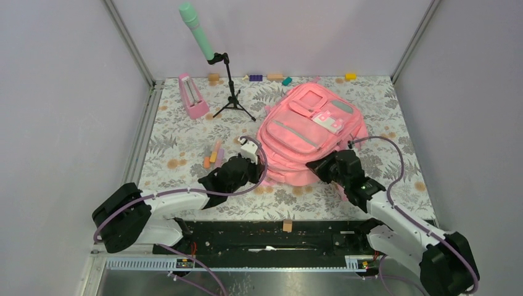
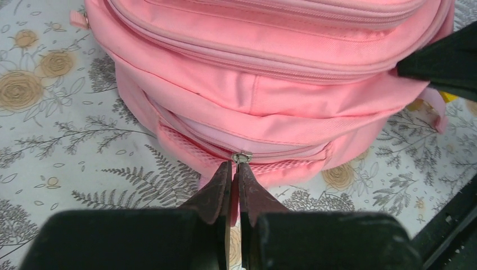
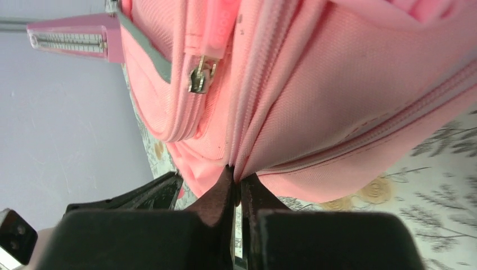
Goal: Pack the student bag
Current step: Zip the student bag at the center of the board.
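Both left gripper (image 2: 235, 167) and right gripper (image 3: 237, 173) clamped on student bag (image 1: 302, 126), pinched parts hidden.

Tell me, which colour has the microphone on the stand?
Mint green; the microphone shows best in the top external view.

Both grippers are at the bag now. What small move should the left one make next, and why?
Probably the left gripper should draw the zipper pull sideways along its track. It seems shut on the pull, the bag looks closed, and the right gripper pinches its fabric to steady it.
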Robot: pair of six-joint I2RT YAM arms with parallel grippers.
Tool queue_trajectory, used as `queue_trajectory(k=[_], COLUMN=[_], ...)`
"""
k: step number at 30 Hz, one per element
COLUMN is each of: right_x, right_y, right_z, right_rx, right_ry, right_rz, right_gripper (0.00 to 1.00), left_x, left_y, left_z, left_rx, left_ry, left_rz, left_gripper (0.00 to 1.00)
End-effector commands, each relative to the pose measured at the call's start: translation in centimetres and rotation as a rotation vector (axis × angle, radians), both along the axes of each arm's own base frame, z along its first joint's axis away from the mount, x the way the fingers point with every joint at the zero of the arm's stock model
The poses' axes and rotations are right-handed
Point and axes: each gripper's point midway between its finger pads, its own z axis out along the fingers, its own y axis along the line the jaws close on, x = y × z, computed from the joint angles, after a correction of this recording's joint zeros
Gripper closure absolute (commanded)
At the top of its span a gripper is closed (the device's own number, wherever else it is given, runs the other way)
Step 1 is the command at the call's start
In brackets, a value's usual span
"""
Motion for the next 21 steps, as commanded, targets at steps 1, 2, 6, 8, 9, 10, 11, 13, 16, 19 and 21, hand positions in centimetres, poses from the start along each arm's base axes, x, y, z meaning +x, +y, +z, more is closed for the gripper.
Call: queue_trajectory(k=[1, 2, 6, 8, 9, 10, 11, 13, 16, 19, 21], right_x=[2.1, 1.8, 1.6, 1.7, 1.8, 1.9, 2.0, 2.2, 2.6, 3.3, 3.8], right_y=[-6.5, -7.2, -9.3, -9.8, -9.9, -10.1, -10.3, -11.3, -13.0, -14.0, -14.1], right_z=[0.3, -0.1, 0.1, 0.4, 0.6, 0.8, 0.9, 1.0, 1.4, 2.0, 2.0], right_rx=[-0.101, -0.123, -0.197, -0.224, -0.234, -0.249, -0.268, -0.317, -0.338, -0.355, -0.372], right_ry=[-0.059, -0.036, -0.017, -0.021, -0.025, -0.025, -0.023, -0.001, 0.015, 0.032, 0.047], right_rz=[-0.156, -0.154, -0.165, -0.152, -0.142, -0.132, -0.118, -0.113, -0.118, -0.113, -0.1], right_gripper=[1.0, 1.0, 1.0, 1.0, 1.0, 1.0, 1.0, 1.0, 1.0, 1.0, 1.0], left_x=[1.5, 1.5, 1.9, 2.2, 2.4, 2.6, 2.8, 3.2, 3.7, 4.5, 5.1], left_y=[0.4, 0.3, 0.1, 0.2, 0.3, 0.3, 0.2, 0.1, -0.3, -0.8, -1.4], left_z=[3.2, 3.2, 2.8, 2.5, 2.3, 2.1, 2.0, 1.4, 1.0, 1.0, 1.0], left_rx=[-0.03, -0.03, -0.016, 0.0, 0.012, 0.026, 0.038, 0.076, 0.094, 0.102, 0.105], left_ry=[-0.085, -0.084, -0.078, -0.083, -0.088, -0.091, -0.094, -0.091, -0.087, -0.093, -0.092], left_rz=[0.046, 0.046, 0.053, 0.064, 0.07, 0.076, 0.075, 0.078, 0.083, 0.096, 0.097], left_gripper=[1.0, 1.0, 1.0, 1.0, 1.0, 1.0, 1.0, 1.0, 1.0, 1.0, 1.0])
